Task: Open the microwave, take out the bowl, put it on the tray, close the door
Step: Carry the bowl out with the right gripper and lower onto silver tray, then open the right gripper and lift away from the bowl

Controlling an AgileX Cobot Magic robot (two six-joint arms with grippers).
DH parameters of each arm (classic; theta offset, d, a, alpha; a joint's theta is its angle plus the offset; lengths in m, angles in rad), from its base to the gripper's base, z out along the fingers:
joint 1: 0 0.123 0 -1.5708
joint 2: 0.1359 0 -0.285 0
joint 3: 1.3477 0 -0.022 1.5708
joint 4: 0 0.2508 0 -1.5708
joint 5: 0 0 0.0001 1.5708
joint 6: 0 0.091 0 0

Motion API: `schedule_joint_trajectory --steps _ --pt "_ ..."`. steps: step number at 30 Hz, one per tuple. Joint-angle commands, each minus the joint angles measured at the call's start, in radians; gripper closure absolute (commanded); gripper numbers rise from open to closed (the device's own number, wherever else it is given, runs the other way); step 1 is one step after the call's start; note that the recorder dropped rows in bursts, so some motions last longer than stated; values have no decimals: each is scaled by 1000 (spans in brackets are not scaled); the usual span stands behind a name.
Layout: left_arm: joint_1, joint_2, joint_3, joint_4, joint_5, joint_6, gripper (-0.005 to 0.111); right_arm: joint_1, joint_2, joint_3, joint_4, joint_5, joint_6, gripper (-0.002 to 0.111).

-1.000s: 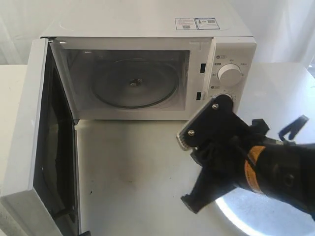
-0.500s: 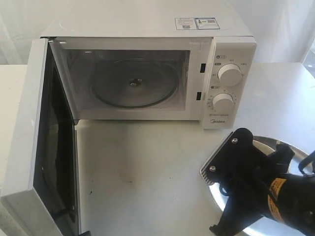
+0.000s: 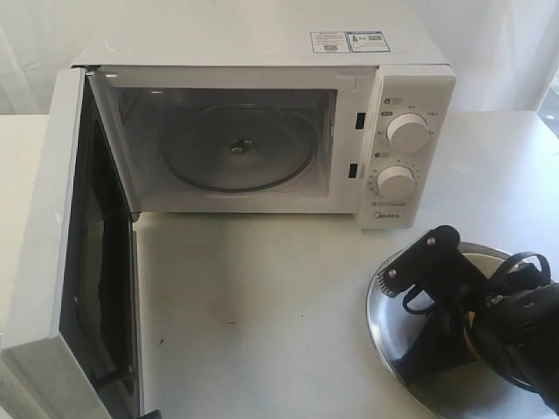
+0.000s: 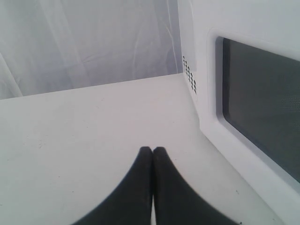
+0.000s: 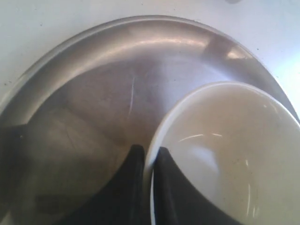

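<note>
The white microwave point(image 3: 262, 44) stands at the back with its door point(image 3: 44, 244) swung wide to the left and its cavity holding only the glass turntable point(image 3: 238, 148). The silver tray point(image 3: 389, 336) lies at the front right under my right arm. My right gripper point(image 5: 149, 151) is shut on the rim of the cream-white bowl point(image 5: 225, 150), one finger inside and one outside, with the bowl low over the tray point(image 5: 93, 93). In the exterior view the arm hides the bowl. My left gripper point(image 4: 153, 150) is shut and empty, above the table beside the door's dark window point(image 4: 262, 117).
Two round knobs point(image 3: 407, 133) sit on the microwave's right panel, just behind the tray. The open door juts toward the table's front left corner. White curtain hangs behind the table point(image 3: 262, 305).
My right arm has swung from in front of the knob panel to the right and down, and now hangs low over the tray. The door and the left gripper have not moved.
</note>
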Motion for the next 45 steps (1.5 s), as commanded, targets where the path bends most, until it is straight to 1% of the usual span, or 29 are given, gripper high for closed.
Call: schedule_joint_trajectory --steps 1,5,8,15,17,18,19,20,21,24,28,30,31,34,36,37,41,45 --pt "-5 -2 -3 -8 -4 0 107 -11 -20 -1 -35 -28 43 108" --pt "-5 -2 -3 -8 -4 0 107 -11 -77 16 -21 -52 43 108" --pt "-5 -2 -3 -8 -4 0 107 -11 -113 26 -8 -38 43 108" --pt "-5 -2 -3 -8 -4 0 107 -11 -128 47 36 -31 43 107" --pt "-5 -2 -3 -8 -4 0 107 -11 -128 47 34 -30 58 92" --pt "-5 -2 -3 -8 -4 0 107 -11 -128 47 34 -30 65 78" --pt "-5 -2 -3 -8 -4 0 107 -11 -128 47 34 -33 75 69" --pt "-5 -2 -3 -8 -4 0 107 -11 -128 47 30 -33 88 57" --pt "-5 -2 -3 -8 -4 0 107 -11 -128 47 30 -33 96 55" --pt "-5 -2 -3 -8 -4 0 107 -11 -181 64 24 -84 104 63" --pt "-5 -2 -3 -8 -4 0 107 -11 -445 111 7 -134 114 64" --pt "-5 -2 -3 -8 -4 0 107 -11 -606 147 7 -197 114 68" --pt "-5 -2 -3 -8 -4 0 107 -11 -688 167 7 -225 114 72" --pt "-5 -2 -3 -8 -4 0 107 -11 -809 196 7 -255 114 86" --pt "-5 -2 -3 -8 -4 0 107 -11 -856 207 7 -270 114 104" --pt "-5 -2 -3 -8 -4 0 107 -11 -869 209 7 -281 114 108" --pt "-5 -2 -3 -8 -4 0 107 -11 -888 205 -14 -354 109 108" --pt "-5 -2 -3 -8 -4 0 107 -11 -888 181 -5 -536 71 108"
